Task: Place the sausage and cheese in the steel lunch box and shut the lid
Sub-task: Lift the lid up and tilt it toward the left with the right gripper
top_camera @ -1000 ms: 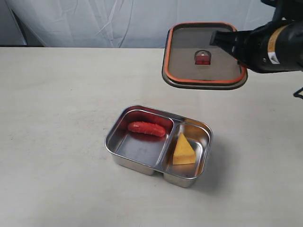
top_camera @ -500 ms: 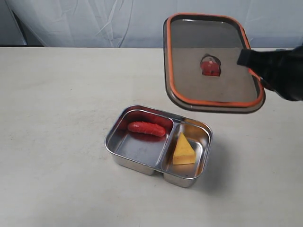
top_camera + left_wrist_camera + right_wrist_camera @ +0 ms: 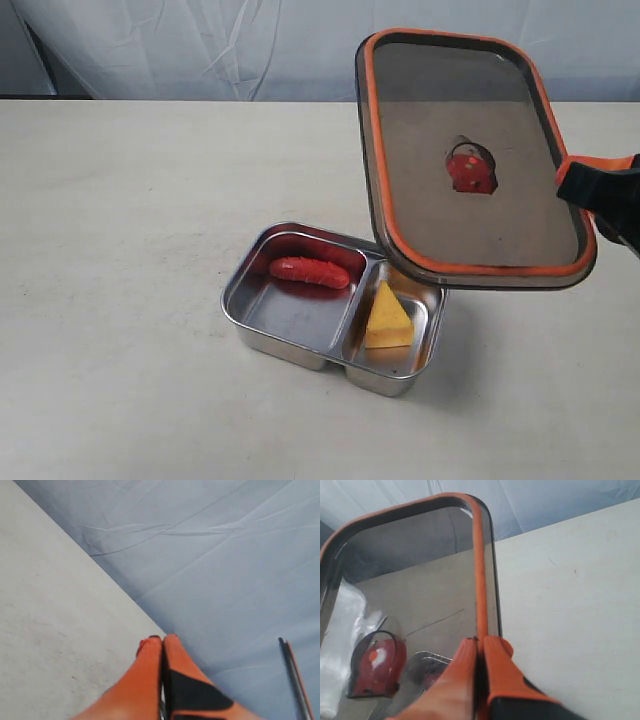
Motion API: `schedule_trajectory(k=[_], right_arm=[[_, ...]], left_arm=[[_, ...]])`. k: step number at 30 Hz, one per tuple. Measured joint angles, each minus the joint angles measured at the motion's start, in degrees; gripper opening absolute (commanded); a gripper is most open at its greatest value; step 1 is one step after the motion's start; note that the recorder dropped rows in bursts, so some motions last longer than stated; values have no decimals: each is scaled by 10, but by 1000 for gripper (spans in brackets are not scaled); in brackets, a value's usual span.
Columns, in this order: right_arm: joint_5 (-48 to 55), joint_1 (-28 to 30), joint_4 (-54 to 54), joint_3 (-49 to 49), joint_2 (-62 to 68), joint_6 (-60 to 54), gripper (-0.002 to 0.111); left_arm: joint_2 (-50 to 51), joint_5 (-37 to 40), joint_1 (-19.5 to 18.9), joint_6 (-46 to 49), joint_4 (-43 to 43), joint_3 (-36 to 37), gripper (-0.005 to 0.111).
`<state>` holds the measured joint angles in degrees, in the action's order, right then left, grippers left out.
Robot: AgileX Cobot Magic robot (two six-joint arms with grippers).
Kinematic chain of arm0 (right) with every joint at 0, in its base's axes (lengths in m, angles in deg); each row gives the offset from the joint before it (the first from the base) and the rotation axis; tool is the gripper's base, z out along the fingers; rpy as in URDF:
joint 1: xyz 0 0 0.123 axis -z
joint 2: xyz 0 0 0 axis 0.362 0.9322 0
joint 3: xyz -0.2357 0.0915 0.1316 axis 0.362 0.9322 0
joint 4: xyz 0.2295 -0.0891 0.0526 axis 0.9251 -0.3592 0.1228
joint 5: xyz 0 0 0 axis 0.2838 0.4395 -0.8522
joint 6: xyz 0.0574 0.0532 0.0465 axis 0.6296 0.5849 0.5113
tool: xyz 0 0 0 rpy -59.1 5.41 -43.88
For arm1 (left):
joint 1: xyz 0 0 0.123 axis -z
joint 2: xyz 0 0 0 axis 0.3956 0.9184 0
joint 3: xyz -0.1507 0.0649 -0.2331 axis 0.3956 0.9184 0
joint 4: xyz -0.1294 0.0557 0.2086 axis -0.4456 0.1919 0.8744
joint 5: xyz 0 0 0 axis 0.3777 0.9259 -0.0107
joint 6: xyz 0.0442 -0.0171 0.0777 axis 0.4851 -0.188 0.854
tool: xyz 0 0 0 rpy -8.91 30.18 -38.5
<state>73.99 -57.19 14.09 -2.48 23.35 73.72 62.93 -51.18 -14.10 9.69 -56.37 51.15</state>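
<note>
Closing step: my right hand (image 3: 481, 643), clamped on the edge of the lid (image 3: 450, 220), holds it tilted just above the steel lunch box (image 3: 240, 300), with the sausage (image 3: 309, 271) in its larger compartment and the cheese (image 3: 387, 318) in its smaller; next, I judge, level, centre and lower.

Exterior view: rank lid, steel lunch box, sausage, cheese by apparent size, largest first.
1. lid: held up off the table, probably nearer the camera, so its lead is unsure.
2. steel lunch box: looks slightly smaller.
3. sausage and cheese: about alike, one long and thin, one short and broad; not ranked.
</note>
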Motion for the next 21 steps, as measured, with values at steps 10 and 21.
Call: schedule_trajectory(k=[10, 21], right_arm=[[0, 0, 0, 1, -2, -19, 0], [-81, 0, -19, 1, -2, -24, 0]], left_arm=[[0, -7, 0, 1, -142, 0, 0], [65, 159, 0, 192, -264, -94, 0]])
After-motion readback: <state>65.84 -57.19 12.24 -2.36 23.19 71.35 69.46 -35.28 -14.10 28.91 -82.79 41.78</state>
